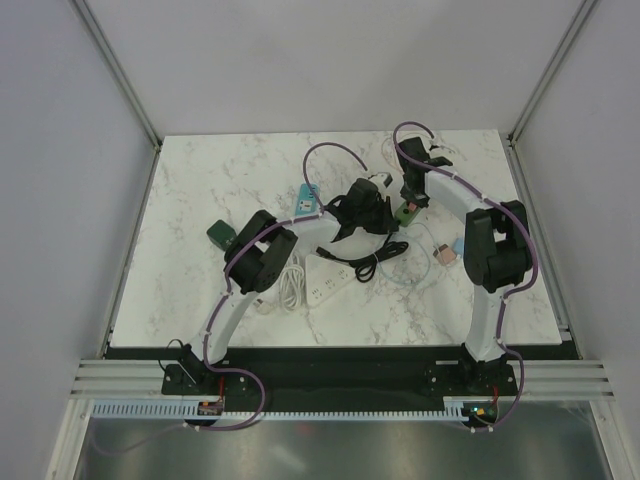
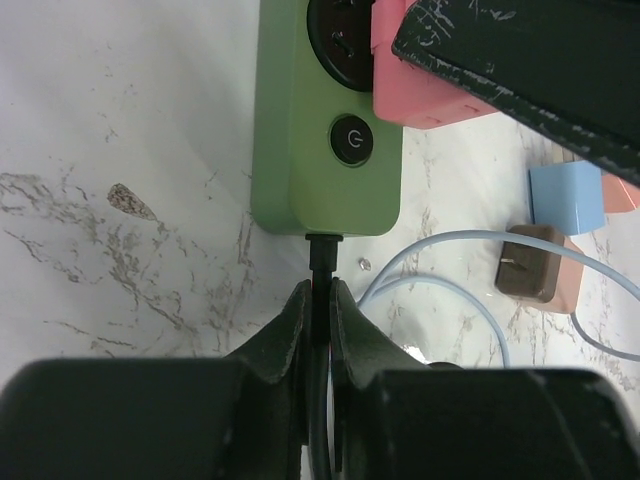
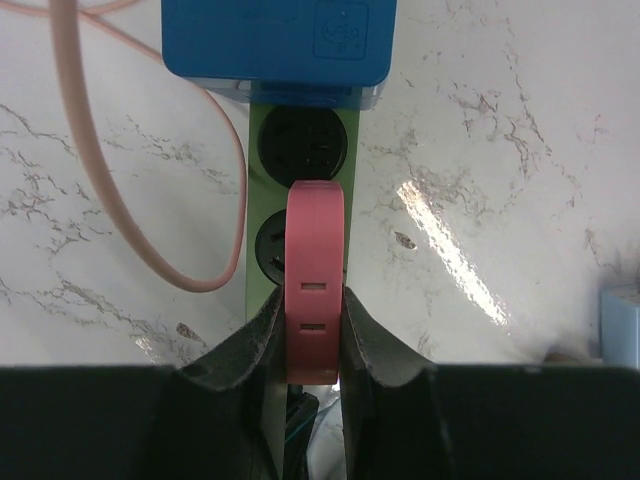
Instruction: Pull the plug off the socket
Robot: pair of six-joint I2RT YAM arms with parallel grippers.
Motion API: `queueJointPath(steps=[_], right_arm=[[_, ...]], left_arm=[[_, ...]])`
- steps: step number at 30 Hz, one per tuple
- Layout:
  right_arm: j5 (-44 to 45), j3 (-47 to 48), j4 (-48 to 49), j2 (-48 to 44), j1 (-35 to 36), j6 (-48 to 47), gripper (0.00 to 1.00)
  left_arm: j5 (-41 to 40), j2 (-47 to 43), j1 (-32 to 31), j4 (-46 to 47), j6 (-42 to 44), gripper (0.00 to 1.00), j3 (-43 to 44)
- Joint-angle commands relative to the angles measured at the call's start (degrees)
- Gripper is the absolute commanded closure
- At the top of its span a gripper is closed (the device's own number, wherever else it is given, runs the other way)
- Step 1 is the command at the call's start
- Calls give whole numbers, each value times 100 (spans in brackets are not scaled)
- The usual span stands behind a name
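Right gripper point(image 3: 313, 300) clamps pink plug point(image 3: 315, 235), left gripper point(image 2: 320, 292) cord point(image 2: 321, 255); bare marble point(image 2: 130, 120) flanks strip point(image 2: 295, 150)

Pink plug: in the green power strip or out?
In, apparently: pink plug sits against the green power strip, no prongs showing, right gripper closed on its sides.

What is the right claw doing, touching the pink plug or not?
Touching. The right wrist view shows the right claw's fingers pressing both sides of the pink plug.
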Motion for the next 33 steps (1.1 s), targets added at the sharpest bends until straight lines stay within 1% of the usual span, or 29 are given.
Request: queueJointPath(steps=[1, 4, 5, 6, 7, 8, 9, 11, 13, 16, 19, 20, 21, 23, 25, 32, 33], right_arm=[[-197, 195, 159, -461, 45, -448, 100], [-461, 46, 195, -461, 62, -580, 100], [-531, -51, 290, -478, 54, -580, 100], [-558, -165, 344, -557, 71, -572, 100], [-602, -462, 422, -618, 88, -563, 100], [-785, -604, 580, -680, 89, -563, 100], [-856, -736, 668, -828, 89, -572, 100], [-875, -1106, 853, -987, 97, -537, 100], [-857, -1316, 898, -1181, 106, -537, 100], [-892, -1501, 994, -1392, 106, -615, 100], [-822, -1598, 1065, -1568, 80, -739, 100], [-831, -1616, 1143, -1603, 80, -756, 100], [-857, -1634, 1196, -1647, 71, -817, 100], [-971, -1599, 1214, -1639, 80, -844, 100], [-1076, -1564, 1214, -1595, 80, -853, 100], [-1322, -1643, 1398, -1507, 71, -791, 100], [-1375, -1625, 1416, -1481, 80, -783, 100]], left_arm=[[230, -20, 15, -86, 35, 88, -107], [467, -477, 112, 55, 71, 81, -432], [668, -626, 216, 368, 10, 75, -598], [818, -767, 270, 589, -86, 71, -974], [976, -1055, 366, 879, -305, 65, -1169], [1099, -1163, 402, 1125, -420, 54, -1337], [1248, -1251, 419, 1484, -508, 50, -1512], [1328, -1261, 420, 1549, -588, 49, -1453], [1557, -1034, 428, 1628, -824, 48, -1225], [1803, -752, 428, 1813, -1193, 51, -882], [1795, -321, 420, 1971, -1562, 60, -539], [1856, -103, 420, 2023, -1651, 66, -460], [1891, -13, 411, 2111, -1730, 69, -346], [1935, 127, 384, 2296, -1854, 72, -266], [1874, 260, 349, 2296, -1845, 73, -187], [1418, 532, 340, 1541, -1942, 78, -20], [1391, 576, 332, 1245, -1959, 79, 111]])
